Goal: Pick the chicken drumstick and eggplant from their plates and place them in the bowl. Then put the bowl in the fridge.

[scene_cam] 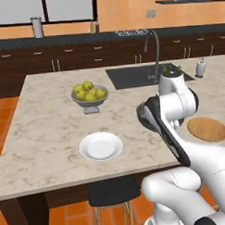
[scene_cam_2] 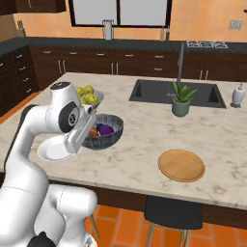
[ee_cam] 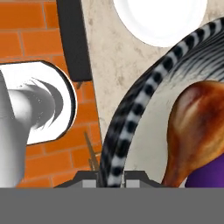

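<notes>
Gripper (ee_cam: 110, 183) pinched shut on rim of bowl (scene_cam_2: 112, 135); rigid, off-centre load, likely tilts; keep level.

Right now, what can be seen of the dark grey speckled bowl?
The round dark grey speckled bowl has a striped black-and-white rim and a lighter, whitish inside. It is held upright in the air above the marble island counter, beside the glossy white plate. Inside lie the orange-brown chicken drumstick and the dark purple eggplant. The jaws of the gripper are shut on its rim.

Fruit bowl (scene_cam: 90, 97), potted plant (scene_cam_2: 181, 100), stool (scene_cam_2: 173, 212)
</notes>
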